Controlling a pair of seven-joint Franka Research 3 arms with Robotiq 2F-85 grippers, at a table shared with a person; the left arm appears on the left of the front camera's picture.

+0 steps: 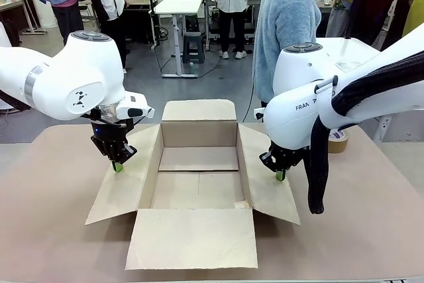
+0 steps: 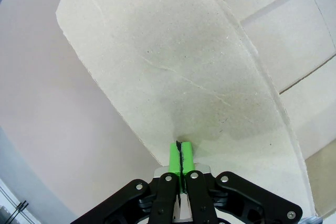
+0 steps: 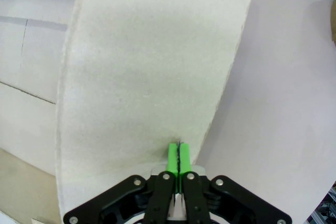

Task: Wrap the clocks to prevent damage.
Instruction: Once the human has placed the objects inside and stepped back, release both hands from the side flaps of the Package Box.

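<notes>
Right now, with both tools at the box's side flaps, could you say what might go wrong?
The shut left tool sits near the edge of the left flap and may slip onto the table. The right tool risks the same on the right flap. The right arm's black cable could snag that flap.

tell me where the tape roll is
Front view: the tape roll sits on the table at right, partly behind the right arm, right of the box.

The right arm (image 1: 298,114) shows the partly hidden lettering "FRAN" on its white shell.
</notes>
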